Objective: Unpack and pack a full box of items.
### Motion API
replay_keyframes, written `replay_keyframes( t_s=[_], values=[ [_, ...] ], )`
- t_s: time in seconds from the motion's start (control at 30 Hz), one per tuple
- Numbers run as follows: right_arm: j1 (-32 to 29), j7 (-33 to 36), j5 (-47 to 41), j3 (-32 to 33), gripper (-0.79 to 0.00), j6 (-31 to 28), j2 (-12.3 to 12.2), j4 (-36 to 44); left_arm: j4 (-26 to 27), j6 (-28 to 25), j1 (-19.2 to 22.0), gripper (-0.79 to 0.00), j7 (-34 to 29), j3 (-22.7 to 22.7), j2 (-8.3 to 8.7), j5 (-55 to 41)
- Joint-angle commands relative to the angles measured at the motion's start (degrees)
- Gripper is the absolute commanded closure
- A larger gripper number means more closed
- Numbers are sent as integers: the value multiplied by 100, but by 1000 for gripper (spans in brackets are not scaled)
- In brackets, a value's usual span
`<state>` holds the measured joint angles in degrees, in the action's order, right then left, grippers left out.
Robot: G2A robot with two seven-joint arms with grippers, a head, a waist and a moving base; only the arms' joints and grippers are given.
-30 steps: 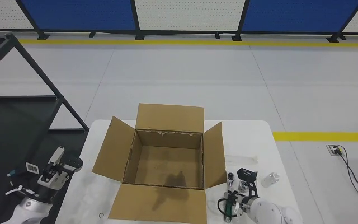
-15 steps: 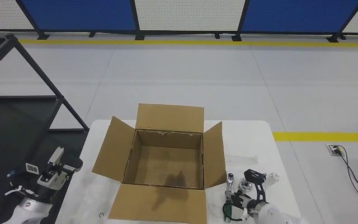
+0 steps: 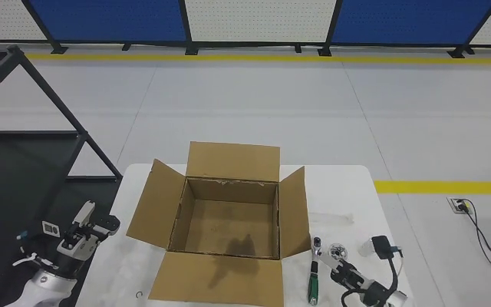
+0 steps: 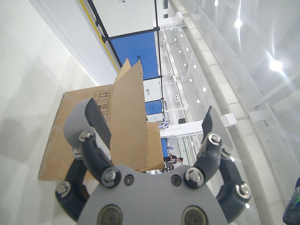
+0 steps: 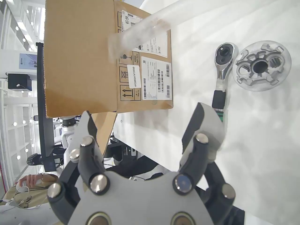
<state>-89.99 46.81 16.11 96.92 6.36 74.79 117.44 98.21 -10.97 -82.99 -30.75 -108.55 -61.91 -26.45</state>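
The white table carries the open cardboard box at its middle, all four flaps folded outward and its bare bottom exposed, so the unpacking is judged finished and the packing not yet begun. A clear tube is laid on the table just beside the box's right flap. The left pincer is held spread, with nothing between its fingers, off the table's left edge and well apart from the items. The right pincer is likewise spread and unloaded, held above the table near the head end of the ratchet wrench. A round metal part in a clear disc lies just beside the wrench's head; whether the two touch cannot be told.

If the wrench is taken next, the disc could be dragged or flicked away by its head. The smooth handle could pivot if pinched off-centre. The right flap could be struck during the lift toward the box, and the tube could be set rolling.
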Motion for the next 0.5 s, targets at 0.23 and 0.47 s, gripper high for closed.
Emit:
replay_keyframes(
  t_s=[0.23,0.47],
  values=[
    [1,0,6,-1,-785,1,0,1,-1,0,1,-785,0,0,0,0],
    [384,-390,-1021,-112,-785,-31,34,-51,87,195,27,-785,46,49,7,161]
  ],
)
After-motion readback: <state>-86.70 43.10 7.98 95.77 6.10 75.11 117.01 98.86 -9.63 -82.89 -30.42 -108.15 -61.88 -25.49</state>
